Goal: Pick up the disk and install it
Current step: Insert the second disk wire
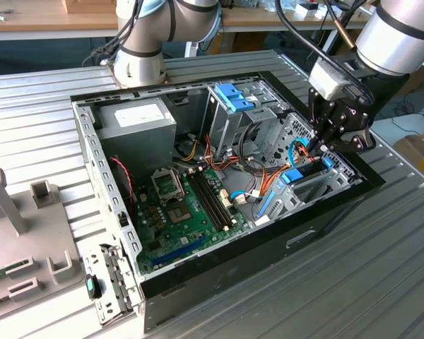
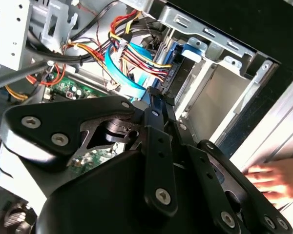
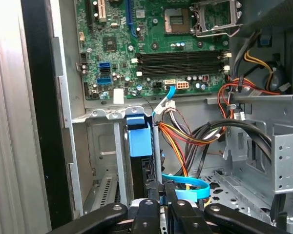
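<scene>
The jaws (image 1: 319,147) are reaching down into the open computer case (image 1: 92,134) lying on the ribbed table (image 1: 381,261), hanging over the drive bay (image 1: 307,185) at its front corner. The disk (image 3: 139,144) is standing on edge in that bay, directly beyond the jaws' tips, its light-blue rail facing outward. In the first wrist view the jaws are drawn narrow, the two fingers (image 3: 151,192) pressing close together at the disk's edge, though whether they are gripping it cannot be told. The motherboard (image 3: 156,44) is lying further beyond. A hand (image 2: 276,178) is resting on the table beside the case.
</scene>
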